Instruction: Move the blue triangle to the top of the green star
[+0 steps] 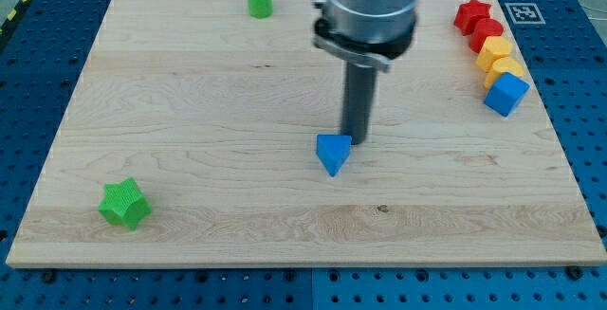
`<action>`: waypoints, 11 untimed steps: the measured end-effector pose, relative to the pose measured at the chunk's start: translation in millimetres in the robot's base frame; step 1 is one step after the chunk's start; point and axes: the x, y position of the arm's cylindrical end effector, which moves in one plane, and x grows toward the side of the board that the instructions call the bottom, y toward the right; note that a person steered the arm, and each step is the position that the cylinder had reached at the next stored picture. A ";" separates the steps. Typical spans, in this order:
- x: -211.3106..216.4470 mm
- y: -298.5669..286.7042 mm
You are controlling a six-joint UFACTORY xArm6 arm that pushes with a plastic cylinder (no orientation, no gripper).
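The blue triangle (332, 153) lies near the middle of the wooden board (237, 92), a little below centre. The green star (124, 203) sits far to the view's left, near the board's bottom left corner. My tip (357, 141) stands just to the right of and slightly above the blue triangle, touching or almost touching its upper right edge. The rod rises from there to the grey arm body at the view's top.
A green cylinder (260, 0) stands at the board's top edge, left of the arm. At the top right a column of blocks runs downward: a red star (471, 13), a red block (487, 33), two yellow blocks (497, 58), a blue cube (505, 93).
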 end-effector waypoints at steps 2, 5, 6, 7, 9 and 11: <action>33.9 -21.1; 23.6 -60.6; 13.6 -64.1; 13.6 -93.6; 13.6 -113.2; -8.2 -110.9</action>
